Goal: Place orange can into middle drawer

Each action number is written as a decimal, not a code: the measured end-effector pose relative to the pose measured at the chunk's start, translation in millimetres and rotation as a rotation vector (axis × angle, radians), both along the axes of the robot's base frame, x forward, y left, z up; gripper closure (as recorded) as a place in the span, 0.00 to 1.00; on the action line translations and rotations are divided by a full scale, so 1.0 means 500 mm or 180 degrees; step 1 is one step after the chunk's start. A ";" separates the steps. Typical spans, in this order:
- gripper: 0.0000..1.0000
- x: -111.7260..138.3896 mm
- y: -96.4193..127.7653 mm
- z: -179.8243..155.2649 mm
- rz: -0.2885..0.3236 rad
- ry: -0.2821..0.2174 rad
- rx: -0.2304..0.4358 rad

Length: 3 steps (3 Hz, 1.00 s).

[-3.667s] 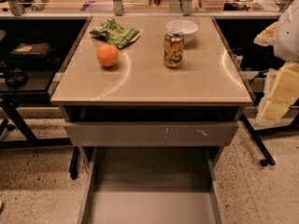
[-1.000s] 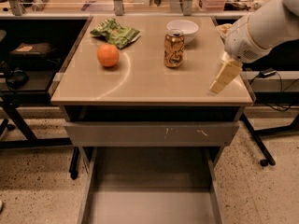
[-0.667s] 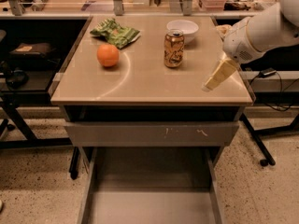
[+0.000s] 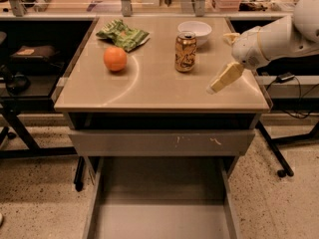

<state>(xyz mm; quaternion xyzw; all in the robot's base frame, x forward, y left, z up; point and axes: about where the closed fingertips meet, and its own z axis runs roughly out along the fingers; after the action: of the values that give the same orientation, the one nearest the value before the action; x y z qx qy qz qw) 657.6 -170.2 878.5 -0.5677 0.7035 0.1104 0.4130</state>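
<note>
The orange can (image 4: pixel 185 52) stands upright on the tabletop (image 4: pixel 149 88), right of centre, just in front of a white bowl. The middle drawer (image 4: pixel 159 218) is pulled out below the table front, and its grey floor is bare. My gripper (image 4: pixel 219 62) hangs over the table's right side, to the right of the can and apart from it. It is open and empty, with one pale finger (image 4: pixel 224 77) pointing down-left toward the tabletop.
A round orange fruit (image 4: pixel 115 59) and a green snack bag (image 4: pixel 123 34) lie on the left half of the table. A white bowl (image 4: pixel 195 29) sits behind the can. A shut drawer front with scratch marks (image 4: pixel 164 142) is above the open drawer. Dark benches flank the table.
My arm has come in from the right edge of the view and moved left over the table's right side, closer to the can. The can, fruit and drawer have not moved.
</note>
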 end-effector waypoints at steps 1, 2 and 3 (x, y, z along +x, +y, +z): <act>0.00 0.040 0.019 -0.025 0.0134 0.0137 0.0362; 0.00 0.082 0.052 -0.041 0.0286 0.0312 0.0908; 0.00 0.113 0.077 -0.035 0.0376 0.0375 0.1266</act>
<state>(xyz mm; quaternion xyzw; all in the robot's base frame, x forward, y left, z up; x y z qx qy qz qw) 714.1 -131.5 861.0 -0.5078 0.6563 0.3040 0.4679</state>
